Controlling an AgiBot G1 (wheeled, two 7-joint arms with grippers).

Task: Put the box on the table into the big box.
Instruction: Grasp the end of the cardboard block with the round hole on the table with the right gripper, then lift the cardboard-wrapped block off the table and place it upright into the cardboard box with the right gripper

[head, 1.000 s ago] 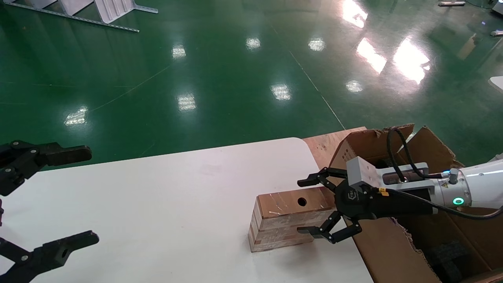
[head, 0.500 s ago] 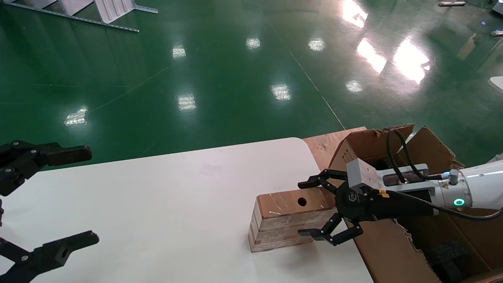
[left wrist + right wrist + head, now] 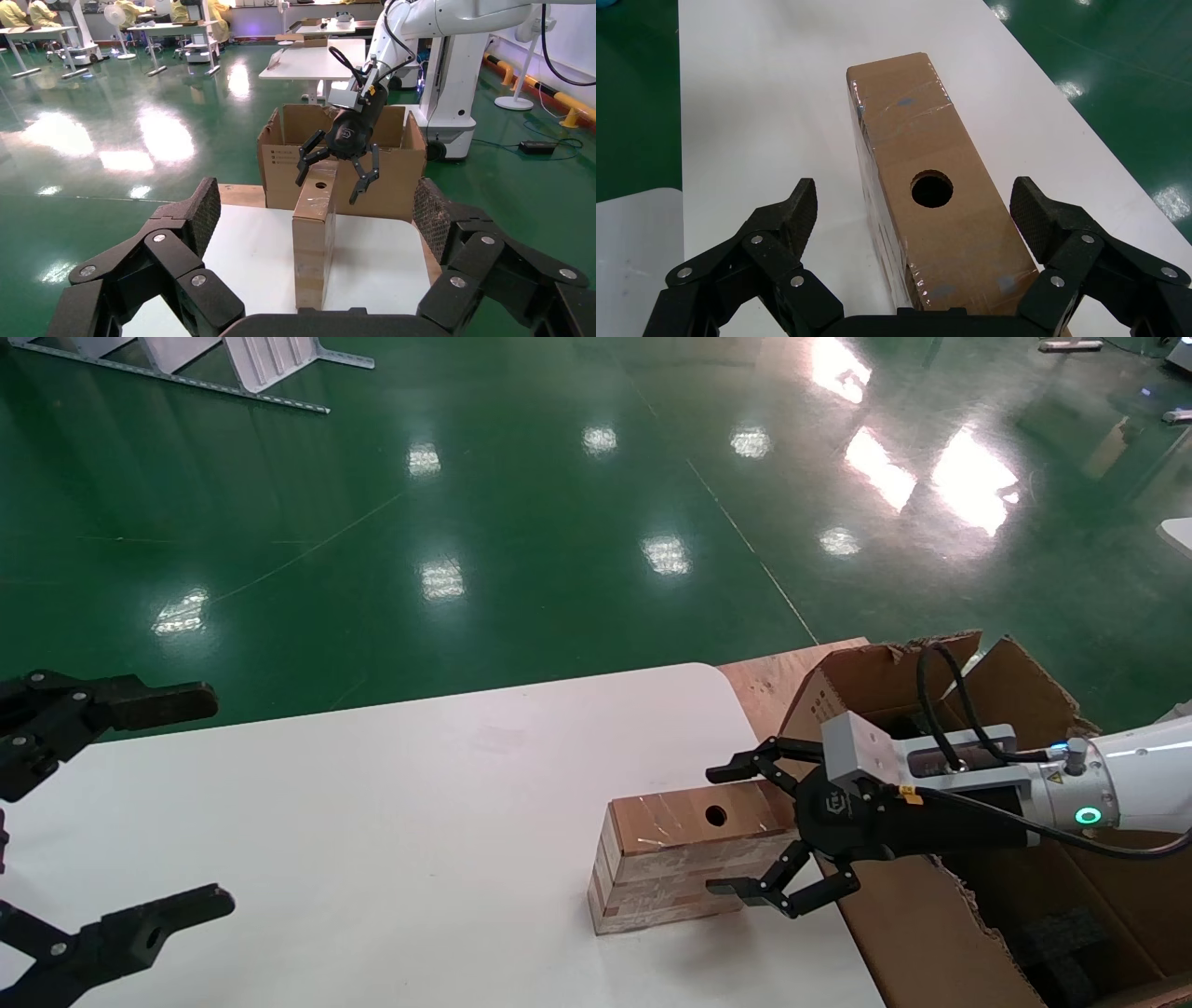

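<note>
Your right gripper (image 3: pixel 740 831) is spread wide at the right end of the box (image 3: pixel 684 854), one finger on the far side, one on the near side, pads not touching the cardboard as far as the wrist cam shows. After that, biggest first:

Green floor (image 3: pixel 521 505) fills the bkgd, shiny w/ light reflections.

Table (image 3: pixel 372 840): white top, rounded far corner, running from your left side across to the carton.

Big box (image 3: pixel 931 933): brown corrugated carton just beside the table's right edge, flaps up, ragged edges, printed text on the side facing the table, black foam (image 3: pixel 1062 943) inside. Your right arm reaches across its open top.

Box: small brown oblong, standing on the table near the right edge, close to the big box. Round hole (image 3: pixel 715 816) in the top face, shiny tape on the sides. In the right wrist view the box (image 3: pixel 933 203) sits nearer the right finger.

Left gripper (image 3: pixel 112 812): parked over the table's left end, fingers wide apart, holding nothing, well apart from the box.
</note>
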